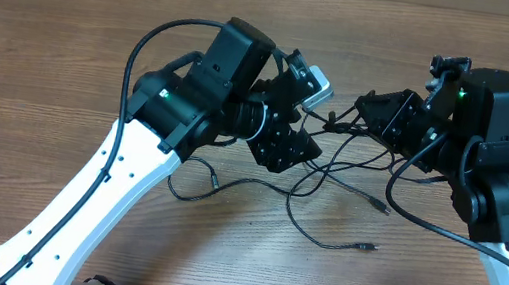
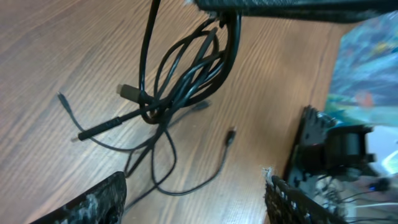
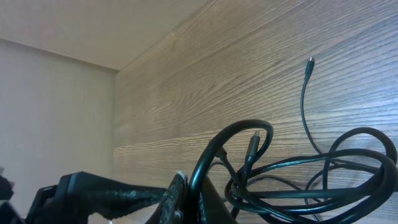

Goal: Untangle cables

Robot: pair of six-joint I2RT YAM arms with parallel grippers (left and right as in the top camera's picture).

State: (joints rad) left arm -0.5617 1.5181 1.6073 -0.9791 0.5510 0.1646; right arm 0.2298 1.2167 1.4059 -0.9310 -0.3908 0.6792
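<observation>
The cables (image 1: 337, 165) are thin black cords lying tangled on the wooden table between my two arms, with loose plug tips (image 1: 382, 209) trailing toward the front. My right gripper (image 1: 368, 114) is shut on a black cable loop (image 3: 231, 146), pinched between its fingers (image 3: 176, 196). The looped bundle (image 3: 323, 180) hangs from that grip. In the left wrist view the same bundle (image 2: 183, 78) dangles under the right gripper (image 2: 280, 5). My left gripper (image 2: 193, 200) stands wide open just left of the bundle, with only table and one slack strand (image 2: 186, 190) between its fingers (image 2: 93, 202).
Thicker black wires of the arms (image 1: 146, 45) (image 1: 415, 215) run beside the left arm and the right arm. The right arm's body (image 2: 339, 152) is close on the right. A blurred bluish object (image 2: 367, 56) lies beyond it. A pale wall (image 3: 56, 106) borders the table's far edge.
</observation>
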